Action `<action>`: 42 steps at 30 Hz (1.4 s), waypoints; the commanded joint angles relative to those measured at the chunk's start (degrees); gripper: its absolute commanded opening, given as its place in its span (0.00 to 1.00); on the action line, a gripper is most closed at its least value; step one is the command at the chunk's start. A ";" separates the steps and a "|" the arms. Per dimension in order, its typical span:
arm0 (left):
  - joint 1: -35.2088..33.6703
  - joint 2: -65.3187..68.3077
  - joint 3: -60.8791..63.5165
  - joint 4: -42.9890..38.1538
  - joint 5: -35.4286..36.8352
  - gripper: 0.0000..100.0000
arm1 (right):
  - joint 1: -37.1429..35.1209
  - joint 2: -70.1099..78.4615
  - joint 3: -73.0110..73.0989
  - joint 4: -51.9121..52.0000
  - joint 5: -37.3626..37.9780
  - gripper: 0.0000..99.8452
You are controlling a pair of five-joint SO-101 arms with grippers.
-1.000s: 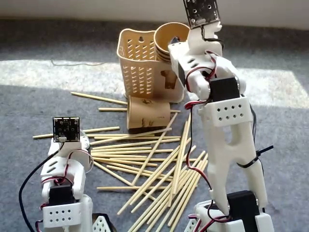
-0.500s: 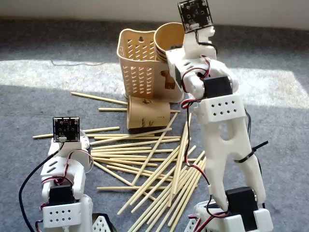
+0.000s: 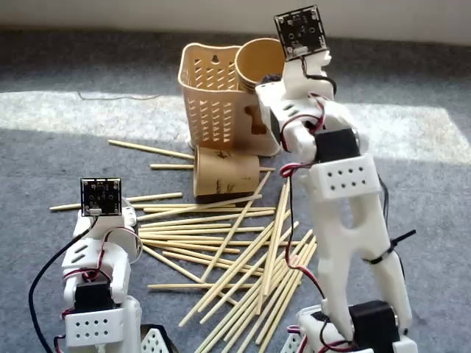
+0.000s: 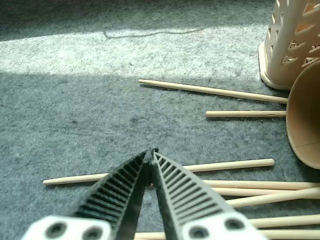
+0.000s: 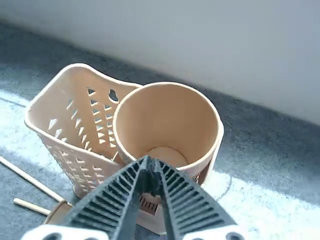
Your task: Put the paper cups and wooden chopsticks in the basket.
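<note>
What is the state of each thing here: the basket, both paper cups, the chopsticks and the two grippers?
basket, upright.
upper paper cup, leaning in the basket, mouth up, rising above the rim.
second paper cup, lying on its side on the carpet.
chopsticks, scattered loose on the carpet.
left gripper, shut, empty.
right gripper, shut, tips at the upper paper cup's rim.
</note>
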State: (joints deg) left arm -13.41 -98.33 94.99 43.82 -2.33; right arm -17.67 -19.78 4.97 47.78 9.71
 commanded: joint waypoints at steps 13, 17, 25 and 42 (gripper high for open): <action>-0.66 -0.48 -0.48 -0.97 -0.53 0.01 | -12.88 -21.23 1.80 12.88 0.00 0.02; -0.66 -0.48 -0.48 -0.97 -0.53 0.01 | -19.38 -21.14 1.89 18.33 -0.26 0.02; -0.66 -0.48 -0.48 -0.97 -0.53 0.01 | -27.21 -20.18 8.40 18.33 -0.53 0.18; -0.66 -0.48 -0.48 -0.97 -0.53 0.01 | -27.12 2.77 11.65 8.92 -10.37 0.26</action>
State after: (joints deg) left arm -13.41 -98.33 94.99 43.82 -2.33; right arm -44.57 -18.99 16.75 60.97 2.77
